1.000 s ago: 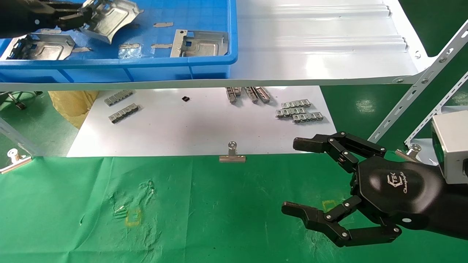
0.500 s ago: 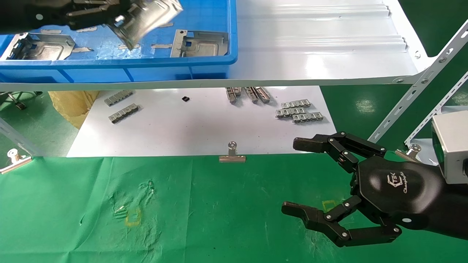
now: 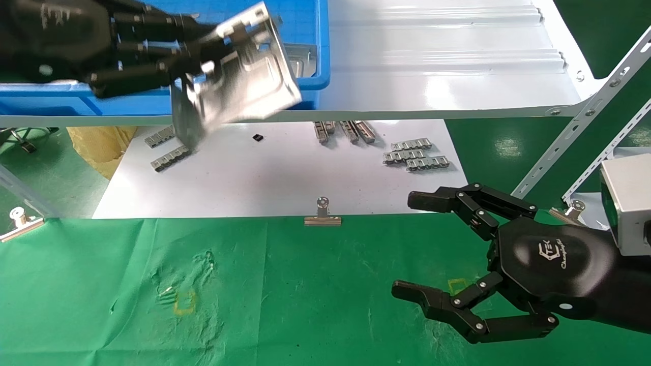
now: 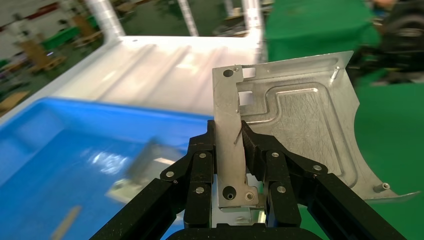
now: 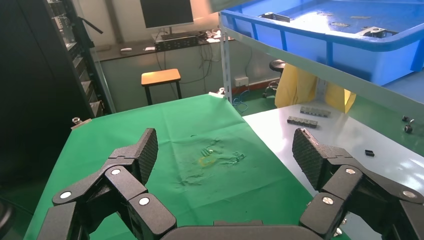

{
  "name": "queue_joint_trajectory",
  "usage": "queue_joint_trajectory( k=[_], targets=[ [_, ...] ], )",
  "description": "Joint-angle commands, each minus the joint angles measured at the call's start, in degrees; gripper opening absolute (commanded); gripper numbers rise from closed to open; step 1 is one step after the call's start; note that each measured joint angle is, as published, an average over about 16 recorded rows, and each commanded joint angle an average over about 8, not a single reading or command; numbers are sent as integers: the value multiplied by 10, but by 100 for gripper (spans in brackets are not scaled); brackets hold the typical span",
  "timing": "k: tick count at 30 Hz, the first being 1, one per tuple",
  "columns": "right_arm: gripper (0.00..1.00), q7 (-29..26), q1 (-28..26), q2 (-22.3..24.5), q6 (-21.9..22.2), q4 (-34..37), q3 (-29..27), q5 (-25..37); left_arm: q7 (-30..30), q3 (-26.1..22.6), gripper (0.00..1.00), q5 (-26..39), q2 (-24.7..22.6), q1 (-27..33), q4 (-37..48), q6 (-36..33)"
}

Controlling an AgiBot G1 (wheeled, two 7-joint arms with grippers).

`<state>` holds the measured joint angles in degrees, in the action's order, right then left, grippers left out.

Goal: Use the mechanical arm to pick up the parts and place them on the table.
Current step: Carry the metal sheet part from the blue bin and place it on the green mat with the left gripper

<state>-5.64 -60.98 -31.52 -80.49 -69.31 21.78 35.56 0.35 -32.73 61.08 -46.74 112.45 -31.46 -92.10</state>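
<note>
**Part lifted out, table comes next**

The glossy black left hand (image 3: 168, 71) holds a silver-grey stamped metal plate (image 3: 239, 89) by its holed flange, pinched between its fingers (image 4: 200, 170), above the front wall of the blue plastic bin (image 3: 152, 96). In my judgement the carry step is in hand; next the plate must go down to the green cloth table (image 3: 285, 295). At least one more plate (image 5: 372, 31) lies in the bin. The black right hand (image 3: 457, 254) hovers over the cloth, wide and empty.
</note>
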Motion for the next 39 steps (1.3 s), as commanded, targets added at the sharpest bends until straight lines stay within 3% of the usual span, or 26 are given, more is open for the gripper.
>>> queue_joint_trajectory(
  k=[1,7,11,18,23,28,29,36,37,39],
  targets=[
    [100,0,0,0,0,0,0,0,-20,-16,0,-39,20,-25,-67,0],
    [100,0,0,0,0,0,0,0,-36,-68,0,-131,92,-73,-193,5],
    [100,0,0,0,0,0,0,0,-10,-105,0,-141,123,-89,-226,8],
    [100,0,0,0,0,0,0,0,117,-185,0,-47,133,-102,-214,13],
    [100,0,0,0,0,0,0,0,212,-231,0,11,103,-114,-141,22],
    [100,0,0,0,0,0,0,0,268,-249,0,40,72,-123,-52,45],
    [100,0,0,0,0,0,0,0,274,-251,4,44,66,-124,-36,50],
    [100,0,0,0,0,0,0,0,304,-265,92,68,26,-128,48,63],
    [100,0,0,0,0,0,0,0,309,-268,100,73,21,-128,57,64],
    [100,0,0,0,0,0,0,0,318,-272,100,81,12,-125,72,66]
  ],
)
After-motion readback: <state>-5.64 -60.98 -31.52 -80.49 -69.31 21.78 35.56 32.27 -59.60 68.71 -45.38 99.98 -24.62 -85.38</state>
